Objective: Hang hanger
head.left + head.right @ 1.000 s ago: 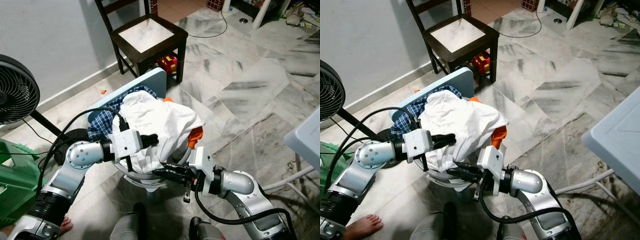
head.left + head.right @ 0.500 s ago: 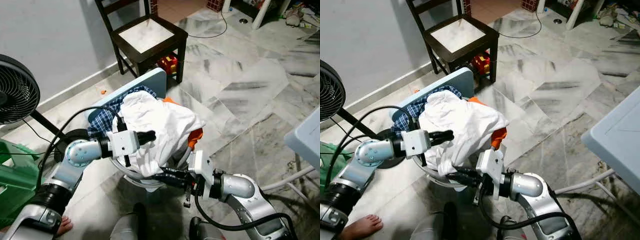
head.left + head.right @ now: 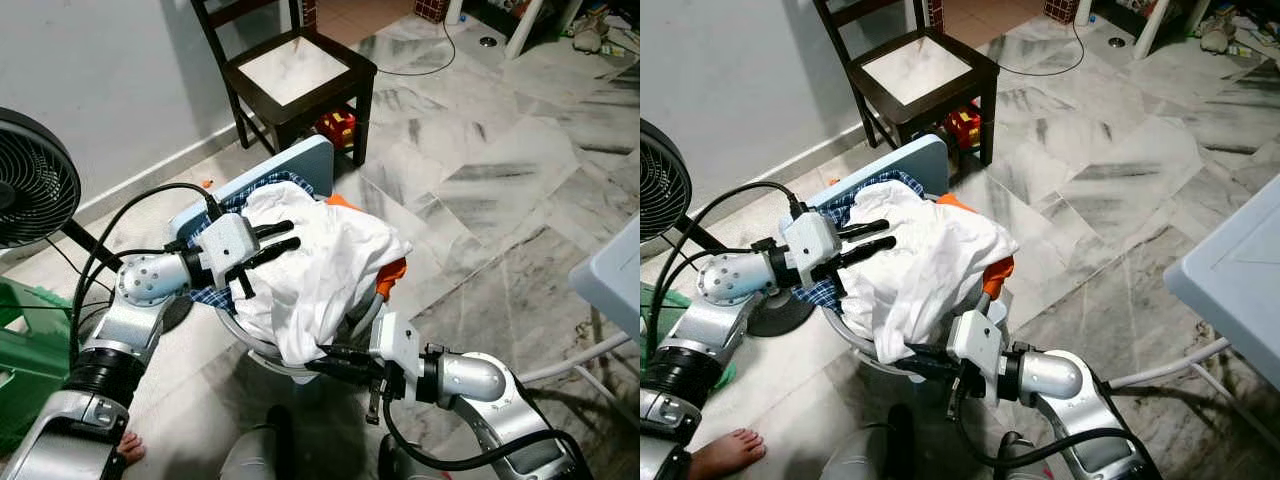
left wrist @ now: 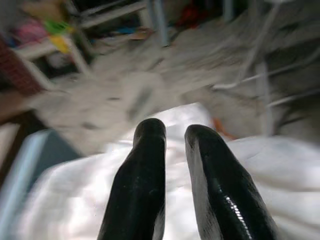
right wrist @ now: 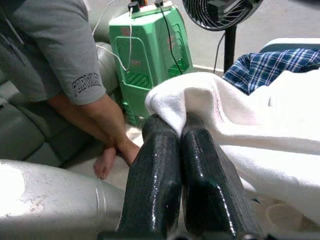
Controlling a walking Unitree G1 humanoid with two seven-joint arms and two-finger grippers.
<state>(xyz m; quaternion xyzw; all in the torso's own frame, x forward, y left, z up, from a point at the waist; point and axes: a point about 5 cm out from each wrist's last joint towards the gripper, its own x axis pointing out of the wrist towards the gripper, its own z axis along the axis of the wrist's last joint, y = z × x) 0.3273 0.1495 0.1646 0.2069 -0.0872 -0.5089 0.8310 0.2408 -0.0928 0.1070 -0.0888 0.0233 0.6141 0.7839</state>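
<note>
A white garment (image 3: pixel 330 250) is heaped on a laundry basket (image 3: pixel 262 352) on the floor before me. My right gripper (image 3: pixel 325 355) reaches in low at the basket's near side and is shut on the garment's hanging edge (image 5: pixel 170 102), which is pinched between its fingers. My left gripper (image 3: pixel 285 235) lies over the top left of the pile, its two fingers (image 4: pixel 142 150) slightly apart and open, with nothing between them. I see no hanger.
Blue plaid cloth (image 3: pixel 290 182) and an orange cloth (image 3: pixel 392 272) lie under the garment. A light blue board (image 3: pixel 300 160) leans behind the basket, with a dark chair (image 3: pixel 300 70) beyond it. A fan (image 3: pixel 35 180) and green box (image 3: pixel 30 370) stand left. A person's foot (image 3: pixel 130 450) is near.
My left gripper has let go of the white garment and moved up and to the left over the pile. The garment's lower edge now hangs lower, still held by the right gripper.
</note>
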